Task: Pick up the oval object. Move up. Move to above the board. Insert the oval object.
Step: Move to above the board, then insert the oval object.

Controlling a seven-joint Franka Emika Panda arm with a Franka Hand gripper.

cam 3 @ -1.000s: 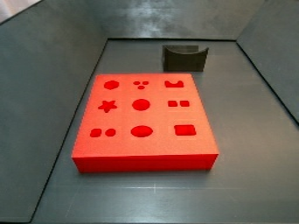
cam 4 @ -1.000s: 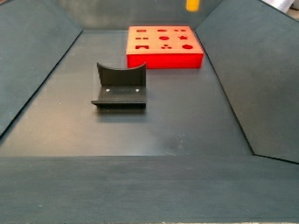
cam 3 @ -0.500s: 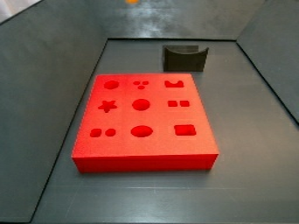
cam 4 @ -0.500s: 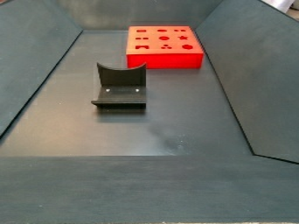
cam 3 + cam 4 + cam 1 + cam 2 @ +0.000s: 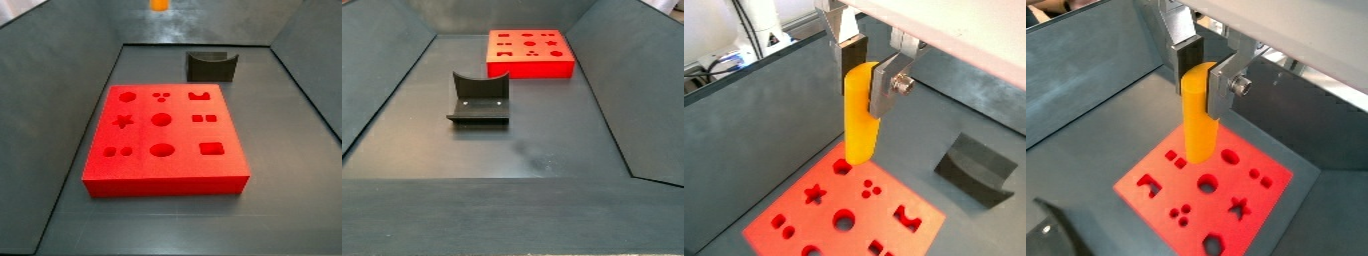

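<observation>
The oval object (image 5: 859, 115) is a smooth orange-yellow peg, and it hangs upright with my gripper (image 5: 865, 78) shut on its upper end. In both wrist views its lower end points down at the board (image 5: 871, 205), a thick red slab with shaped recesses, from well above it. The other wrist camera also shows the gripper (image 5: 1204, 80) clamped on the oval object (image 5: 1199, 115) over the board (image 5: 1176, 186). In a side view only the peg's tip (image 5: 160, 4) shows at the top edge, beyond the board (image 5: 140, 137). Another side view shows the board (image 5: 529, 67) but neither peg nor gripper.
The dark fixture (image 5: 211, 66) stands on the grey floor just behind the board, and it also shows as the fixture (image 5: 478, 98), the fixture (image 5: 978, 168) and the fixture (image 5: 1053, 235). Sloping grey walls (image 5: 60, 60) enclose the floor.
The peg's tip has come into sight at the top edge of a side view and slid right. It left the top edge of the other side view. Board and fixture stayed put.
</observation>
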